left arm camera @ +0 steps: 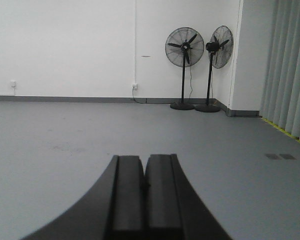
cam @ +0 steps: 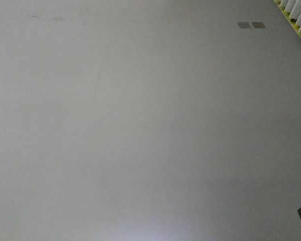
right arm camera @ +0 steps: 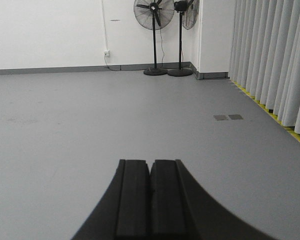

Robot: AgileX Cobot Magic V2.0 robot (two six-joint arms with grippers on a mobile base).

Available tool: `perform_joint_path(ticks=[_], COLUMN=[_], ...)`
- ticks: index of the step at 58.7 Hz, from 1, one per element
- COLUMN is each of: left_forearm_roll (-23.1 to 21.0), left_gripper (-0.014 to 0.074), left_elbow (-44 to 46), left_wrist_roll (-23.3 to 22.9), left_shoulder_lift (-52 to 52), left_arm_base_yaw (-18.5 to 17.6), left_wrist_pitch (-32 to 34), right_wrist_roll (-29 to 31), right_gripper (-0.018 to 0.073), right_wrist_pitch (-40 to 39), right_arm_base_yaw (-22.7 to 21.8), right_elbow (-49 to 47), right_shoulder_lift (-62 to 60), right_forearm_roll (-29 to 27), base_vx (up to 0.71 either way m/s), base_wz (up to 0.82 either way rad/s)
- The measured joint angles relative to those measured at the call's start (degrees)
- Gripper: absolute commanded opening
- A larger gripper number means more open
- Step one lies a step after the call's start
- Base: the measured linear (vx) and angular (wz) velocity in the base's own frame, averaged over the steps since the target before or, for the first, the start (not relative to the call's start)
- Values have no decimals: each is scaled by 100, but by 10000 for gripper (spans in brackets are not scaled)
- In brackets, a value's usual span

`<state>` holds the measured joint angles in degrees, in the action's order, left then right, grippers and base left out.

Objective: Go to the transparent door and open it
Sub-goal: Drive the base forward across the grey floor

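Left fingers [left arm camera: 127,195] clenched pad to pad on nothing; right fingers [right arm camera: 132,200] same. Transparent door not in any view, so its place can't be told; the base has yet to find and face it. Judgement: a clear panel will be stiff, fairly heavy, slick and breakable, so take it by a handle or the frame edge, never the pane, and move it steadily. Floor [cam: 140,125] is grey and bare ahead, with lots of room to drive. Pale curtain [right arm camera: 270,60] with a yellow line [right arm camera: 290,131] runs down the floor's right edge; keep off it. Two fans [right arm camera: 154,12] stand at the far right corner against the white wall [left arm camera: 65,45]. Two small floor plates [right arm camera: 228,117] sit near the right edge.
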<state>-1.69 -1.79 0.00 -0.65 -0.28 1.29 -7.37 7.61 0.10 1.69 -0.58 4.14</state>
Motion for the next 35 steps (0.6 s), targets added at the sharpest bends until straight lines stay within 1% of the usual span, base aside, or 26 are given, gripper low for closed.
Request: perform_joint_path(ticks=[35], left_forearm_roll=[0], left_gripper=[-6], left_elbow=[0], left_wrist_roll=[0], left_shoulder_lift=[0], left_arm_base_yaw=[0], left_wrist_pitch=[0], right_wrist_roll=[0], right_gripper=[-9], right_wrist_pitch=[-8], right_arm_base_yaw=[0], right_elbow=[0], right_shoulder_lift=[0], right_forearm_roll=[0], base_vx=[0], base_wz=[0])
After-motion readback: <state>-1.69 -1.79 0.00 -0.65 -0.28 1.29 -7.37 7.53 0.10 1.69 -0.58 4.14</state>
